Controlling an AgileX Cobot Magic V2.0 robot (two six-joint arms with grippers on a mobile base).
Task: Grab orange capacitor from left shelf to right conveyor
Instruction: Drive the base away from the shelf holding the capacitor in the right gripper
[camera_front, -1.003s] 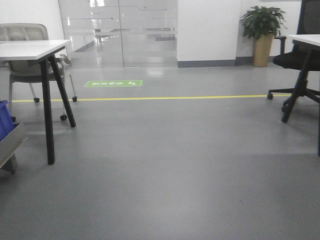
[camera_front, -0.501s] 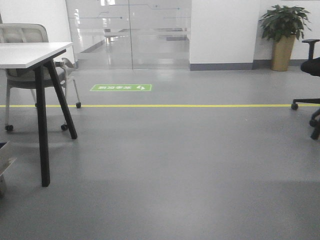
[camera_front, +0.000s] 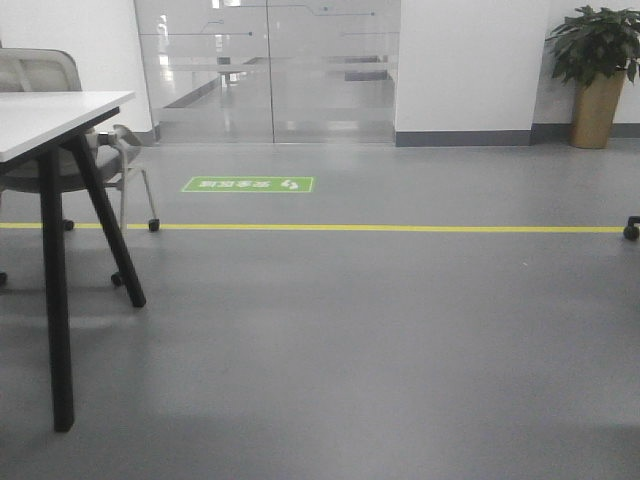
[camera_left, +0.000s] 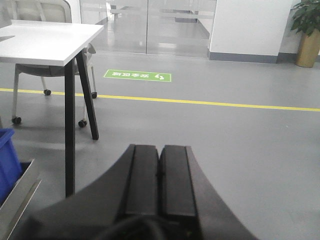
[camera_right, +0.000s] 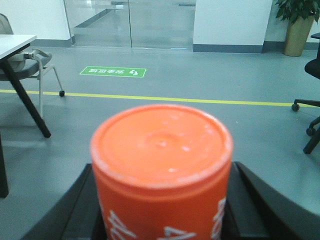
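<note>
1. This is an office: a white desk (camera_left: 45, 42) on black legs stands ahead and to the left of the left claw (camera_left: 160, 155), with a grey wheeled chair (camera_left: 37, 10) behind it.
2. Far ahead of the claw are frosted glass doors (camera_front: 270, 70) and, off to the right, a potted plant (camera_front: 598, 70).
3. Between them lies a smooth grey floor (camera_front: 350, 330) with a yellow line (camera_front: 400, 228) and a green floor sign (camera_front: 248, 184).

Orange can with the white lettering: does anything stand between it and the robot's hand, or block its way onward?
Nothing: the small orange cylinder sits gripped in the right hand. The conveyor is out of view; only grey floor lies directly ahead.
</note>
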